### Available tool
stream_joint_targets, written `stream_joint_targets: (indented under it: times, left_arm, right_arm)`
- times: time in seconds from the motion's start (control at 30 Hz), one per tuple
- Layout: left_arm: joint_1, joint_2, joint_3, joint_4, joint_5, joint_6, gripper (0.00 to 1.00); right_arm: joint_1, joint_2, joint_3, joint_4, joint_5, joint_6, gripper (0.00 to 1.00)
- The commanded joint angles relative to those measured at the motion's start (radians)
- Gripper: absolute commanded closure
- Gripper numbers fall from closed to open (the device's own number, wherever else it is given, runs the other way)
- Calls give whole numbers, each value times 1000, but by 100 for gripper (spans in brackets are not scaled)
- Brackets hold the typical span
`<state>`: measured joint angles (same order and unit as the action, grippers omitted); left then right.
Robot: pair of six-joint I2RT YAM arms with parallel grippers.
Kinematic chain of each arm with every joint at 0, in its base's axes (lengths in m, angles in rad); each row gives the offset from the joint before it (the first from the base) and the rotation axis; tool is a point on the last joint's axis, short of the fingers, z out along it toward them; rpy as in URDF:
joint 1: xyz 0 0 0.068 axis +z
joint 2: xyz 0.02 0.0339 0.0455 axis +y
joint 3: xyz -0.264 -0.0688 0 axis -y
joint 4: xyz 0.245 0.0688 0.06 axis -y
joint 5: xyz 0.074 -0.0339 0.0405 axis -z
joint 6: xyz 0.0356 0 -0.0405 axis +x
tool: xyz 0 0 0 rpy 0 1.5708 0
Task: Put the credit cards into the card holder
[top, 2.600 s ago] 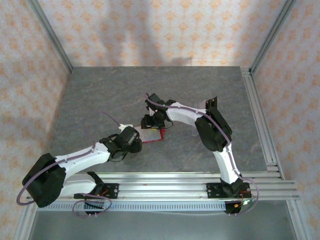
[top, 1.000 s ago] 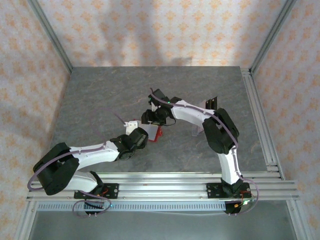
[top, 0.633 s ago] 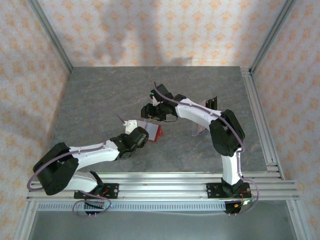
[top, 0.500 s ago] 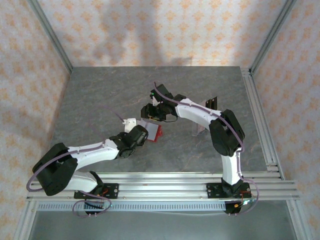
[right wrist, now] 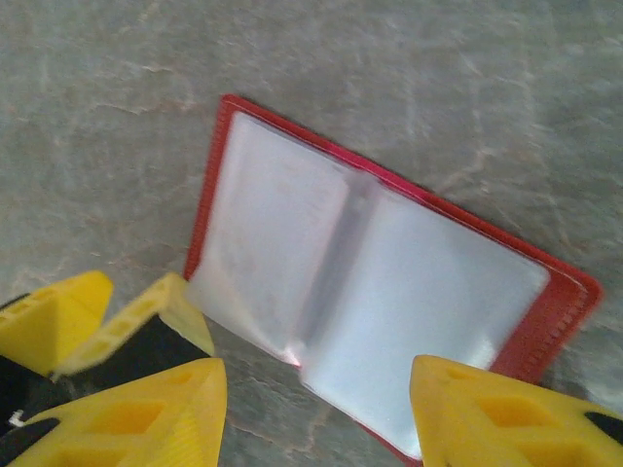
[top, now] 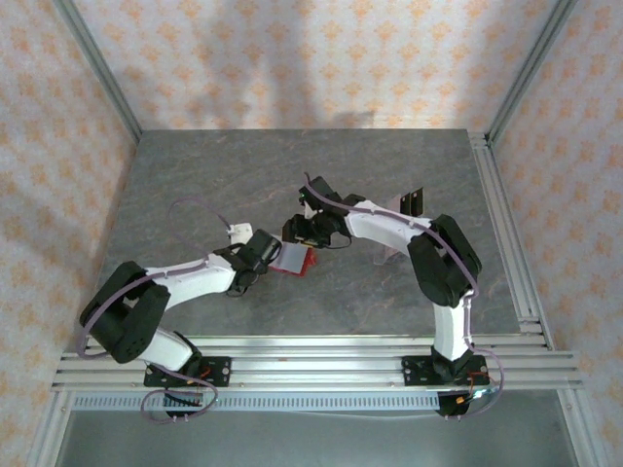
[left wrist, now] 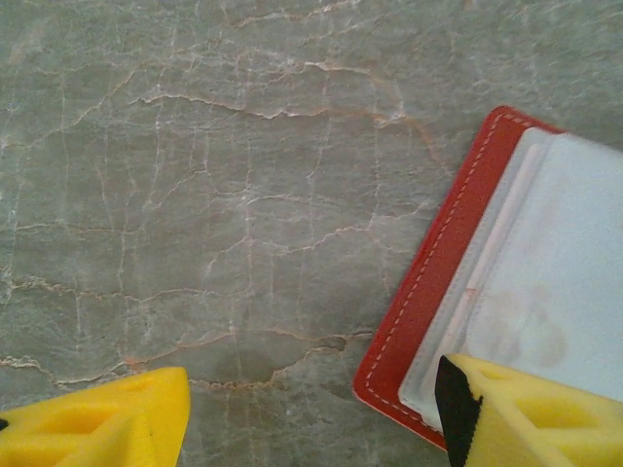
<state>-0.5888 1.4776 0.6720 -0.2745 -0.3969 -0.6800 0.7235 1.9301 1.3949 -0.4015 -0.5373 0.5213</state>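
The red card holder (top: 295,259) lies open on the grey table, its pale lining (right wrist: 389,311) facing up. My left gripper (top: 268,255) is at its left edge, open; one yellow finger (left wrist: 535,413) hangs over a corner of the lining (left wrist: 545,263), the other (left wrist: 97,418) over bare table. From the far side my right gripper (right wrist: 316,418) hovers over the holder, open, its jaws straddling the near edge with nothing between them. Dark credit cards (top: 413,200) stand at the back right, beside the right arm.
The left gripper's yellow fingers (right wrist: 68,316) sit close beside my right gripper's finger (right wrist: 127,409). A clear stand (top: 387,251) sits under the right arm. Metal rails (top: 506,224) run along the table's right and near edges.
The left arm has swung back and left, bringing its gripper to the holder's left edge. The right gripper has risen slightly over the holder.
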Motion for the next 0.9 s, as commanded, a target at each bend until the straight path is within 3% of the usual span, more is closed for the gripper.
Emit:
stream_joint_targets:
  times: [0.0, 0.2, 0.57, 0.73, 0.87]
  left_arm:
    - [9, 26, 30, -50, -21, 12, 31]
    - [11, 49, 34, -49, -25, 11, 31]
    - [14, 52, 29, -55, -30, 10, 31]
    - [13, 13, 32, -76, -20, 7, 31]
    - [14, -58, 33, -107, -6, -1, 31]
  right_arm:
    - [3, -96, -42, -43, 110, -33, 48]
    - [13, -150, -114, -110, 239, -66, 47]
    - [53, -90, -128, -134, 266, -71, 49]
    - [53, -84, -145, -138, 319, -85, 61]
    - [37, -81, -132, -147, 339, -111, 85]
